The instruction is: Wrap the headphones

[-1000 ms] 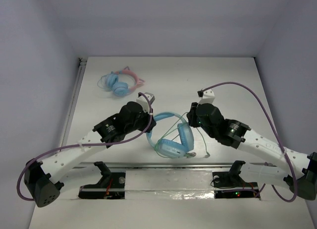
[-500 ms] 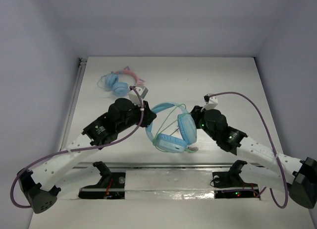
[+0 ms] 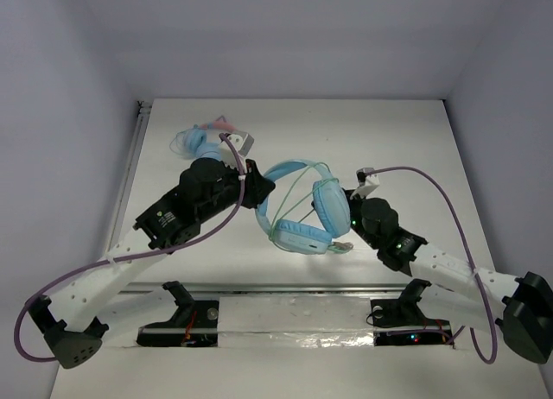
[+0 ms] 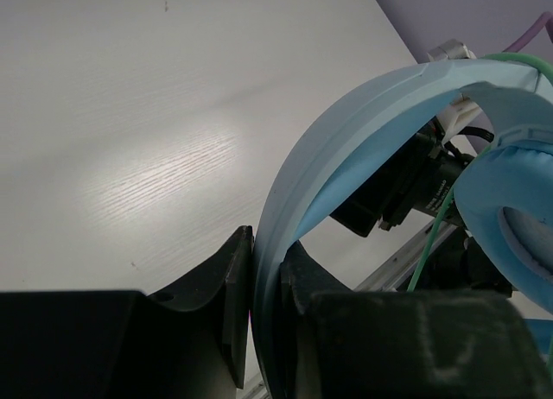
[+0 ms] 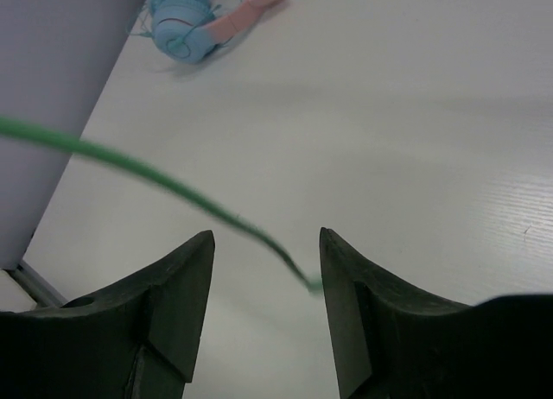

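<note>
Light-blue headphones, band in left fingers, cups pointing right.

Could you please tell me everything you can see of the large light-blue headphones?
The headphones are all light blue and plastic-looking, with a padded band and two oval cushioned ear cups. The left hand is shut on the band. The cups are off the table. Their thin pale-green cable loops over band and cups; one strand passes between the fingers of the open right hand.
</note>
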`<act>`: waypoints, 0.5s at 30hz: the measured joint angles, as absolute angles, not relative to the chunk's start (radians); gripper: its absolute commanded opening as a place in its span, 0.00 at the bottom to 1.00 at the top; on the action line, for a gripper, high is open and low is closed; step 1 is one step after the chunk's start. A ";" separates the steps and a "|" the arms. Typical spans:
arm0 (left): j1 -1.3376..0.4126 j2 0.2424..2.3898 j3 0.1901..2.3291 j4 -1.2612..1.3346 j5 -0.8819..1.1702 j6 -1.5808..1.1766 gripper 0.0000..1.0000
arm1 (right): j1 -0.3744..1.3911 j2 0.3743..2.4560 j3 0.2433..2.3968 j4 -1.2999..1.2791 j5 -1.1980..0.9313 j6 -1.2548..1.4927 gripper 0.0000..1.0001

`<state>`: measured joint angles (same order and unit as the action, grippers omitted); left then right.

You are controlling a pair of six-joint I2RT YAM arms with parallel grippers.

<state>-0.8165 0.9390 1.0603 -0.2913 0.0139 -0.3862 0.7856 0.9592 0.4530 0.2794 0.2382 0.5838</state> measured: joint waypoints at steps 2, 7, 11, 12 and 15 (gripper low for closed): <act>-0.817 0.947 1.074 -0.296 0.013 -0.386 0.00 | 0.786 0.954 0.445 0.302 0.238 0.579 0.57; -0.817 0.967 1.084 -0.298 0.013 -0.387 0.00 | 0.780 0.955 0.442 0.337 0.244 0.570 0.26; -0.817 0.968 1.084 -0.307 0.010 -0.395 0.00 | 0.777 0.957 0.434 0.361 0.246 0.588 0.27; -0.817 0.968 1.084 -0.306 0.009 -0.400 0.00 | 0.777 0.956 0.427 0.366 0.242 0.595 0.30; -0.817 0.970 1.087 -0.301 0.006 -0.410 0.00 | 0.777 0.957 0.399 0.385 0.221 0.610 0.17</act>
